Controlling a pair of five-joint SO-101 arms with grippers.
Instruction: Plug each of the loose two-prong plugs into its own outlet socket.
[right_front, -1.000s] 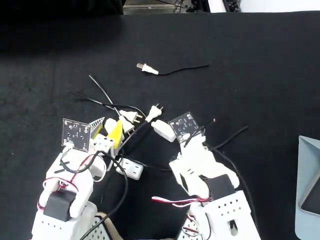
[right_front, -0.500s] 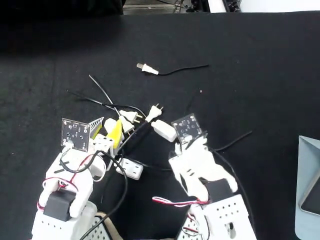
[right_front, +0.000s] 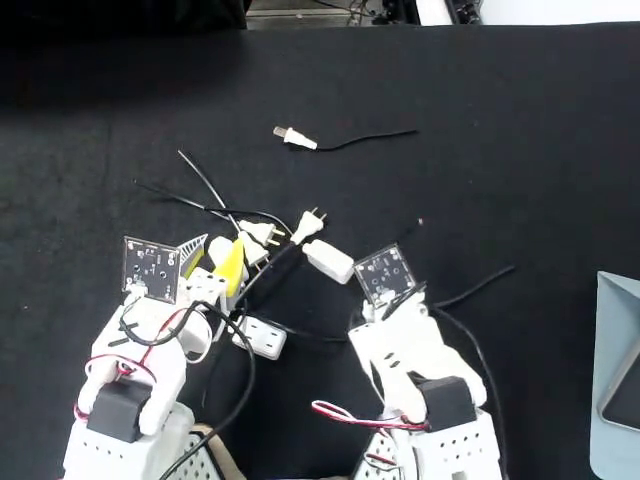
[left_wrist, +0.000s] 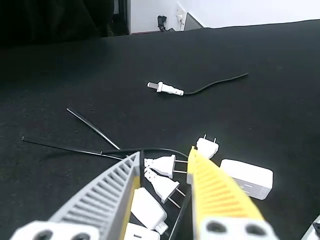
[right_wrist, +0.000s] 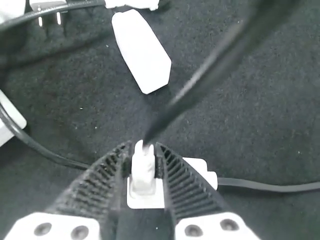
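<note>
My right gripper (right_wrist: 143, 150) is shut on a white plug (right_wrist: 144, 172) whose black cord (right_wrist: 210, 70) slants away from it. A white socket piece (right_wrist: 199, 171) lies right under that plug; I cannot tell if the prongs are seated. Another white outlet socket (right_wrist: 140, 52) lies just beyond, also seen from above as the socket (right_front: 328, 261). My left gripper (left_wrist: 164, 155) stands open over two loose plugs (left_wrist: 160, 164) (left_wrist: 163, 186). A third plug (left_wrist: 206, 147) stands beside the white socket (left_wrist: 247, 177). One more plug (right_front: 293, 137) lies far back on its own.
A corded white socket (right_front: 260, 338) lies between the two arms. Thin black wires (right_front: 205, 185) cross the black mat behind the left gripper (right_front: 215, 258). A grey-blue tray (right_front: 618, 370) sits at the right edge. The far and right mat is open.
The right arm has shifted only slightly, moving the plug's black cord along with it. The left arm and the loose plugs have stayed put.
</note>
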